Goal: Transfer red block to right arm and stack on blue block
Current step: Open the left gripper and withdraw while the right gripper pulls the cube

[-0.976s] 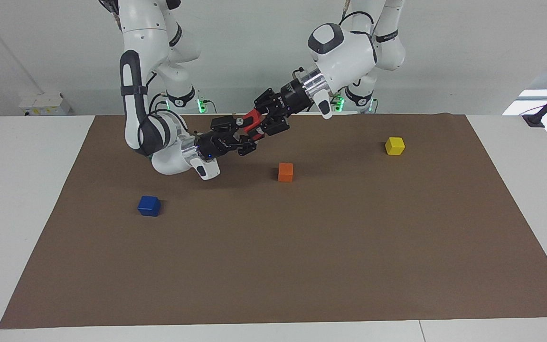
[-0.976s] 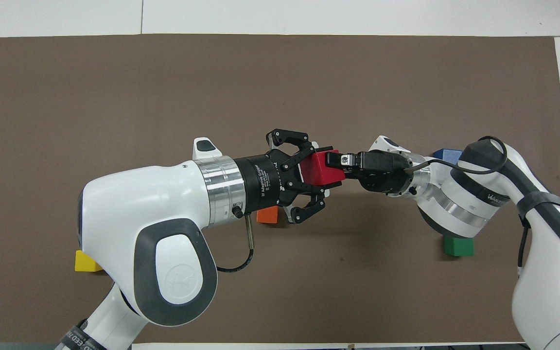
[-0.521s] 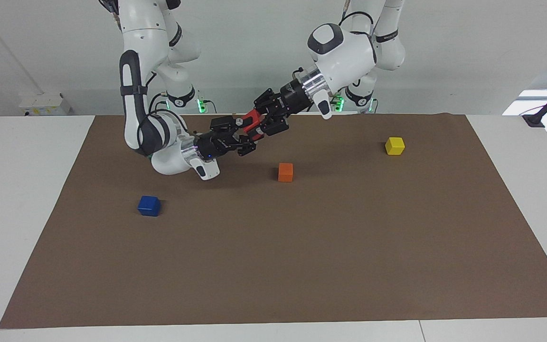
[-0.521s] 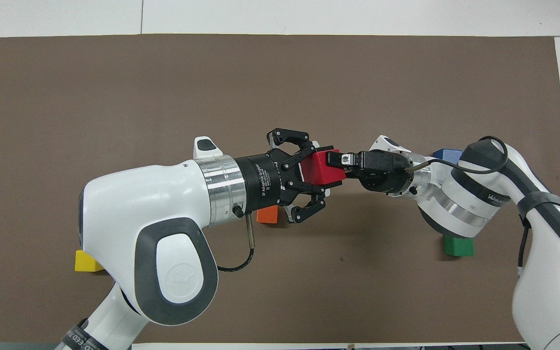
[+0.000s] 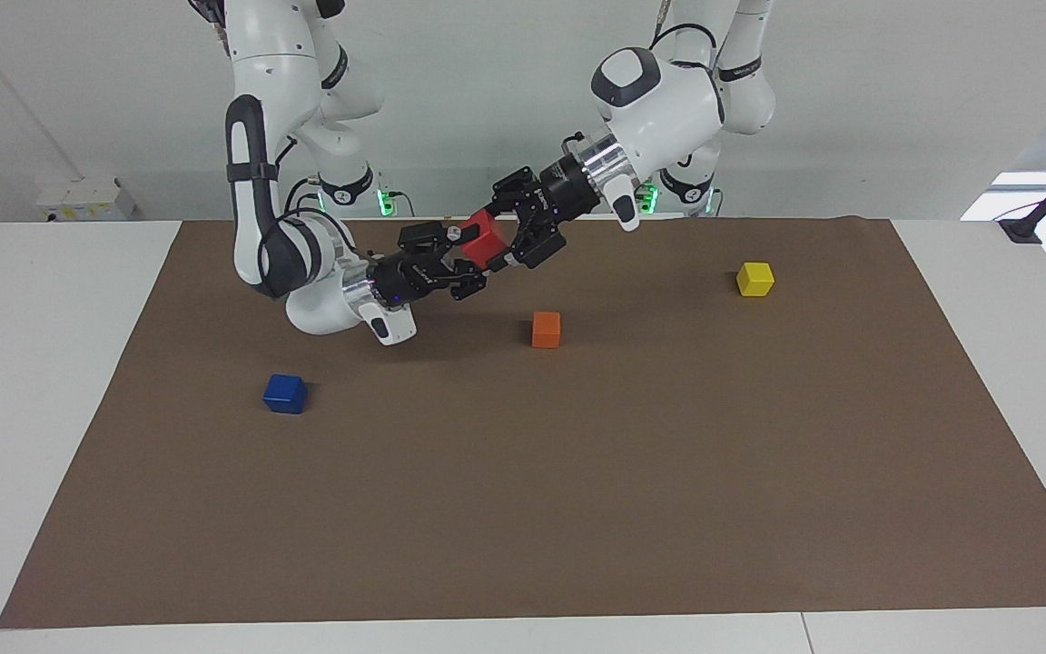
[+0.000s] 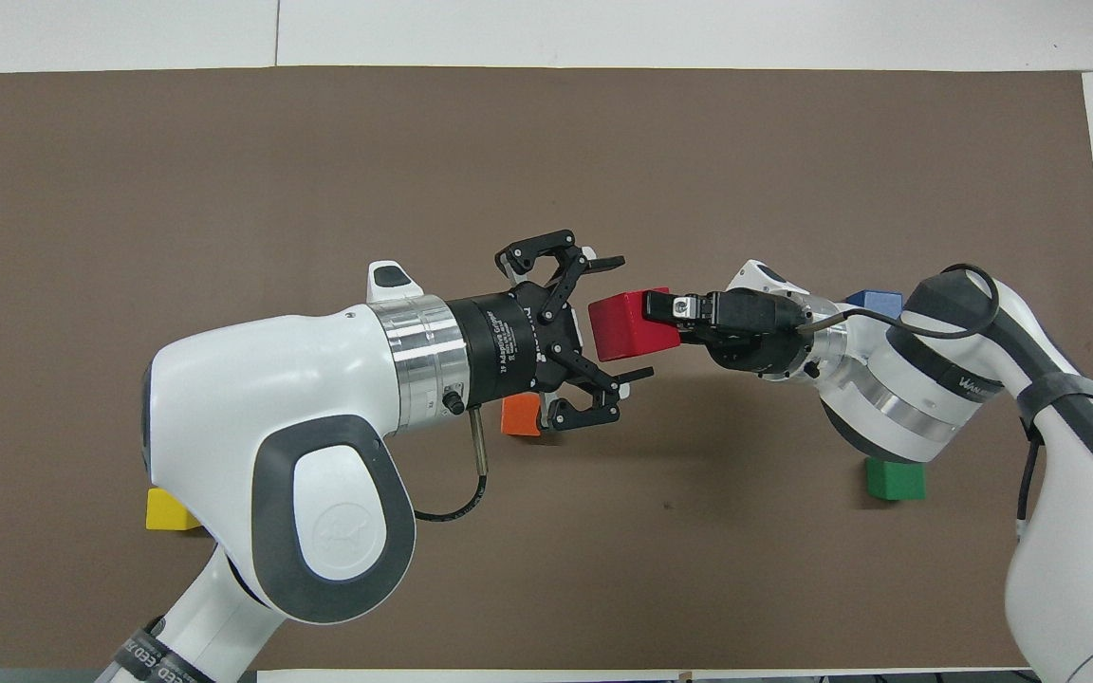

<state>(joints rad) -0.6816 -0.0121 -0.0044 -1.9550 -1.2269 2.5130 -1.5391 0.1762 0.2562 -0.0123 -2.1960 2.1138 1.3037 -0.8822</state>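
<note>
Right gripper [image 6: 665, 310] clamps the red block [image 6: 620, 325] in midair; left gripper [image 6: 615, 320] (jaws spread, released) sits at the block's nine o'clock overhead.

blue block [image 5: 285, 393] unobstructed, open mat [image 5: 577, 509] around

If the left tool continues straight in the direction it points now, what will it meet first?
The red block, which sits just ahead of the left tool, between its open fingers and held up in the air by the right tool. Exact alignment in depth is hard to judge.
</note>
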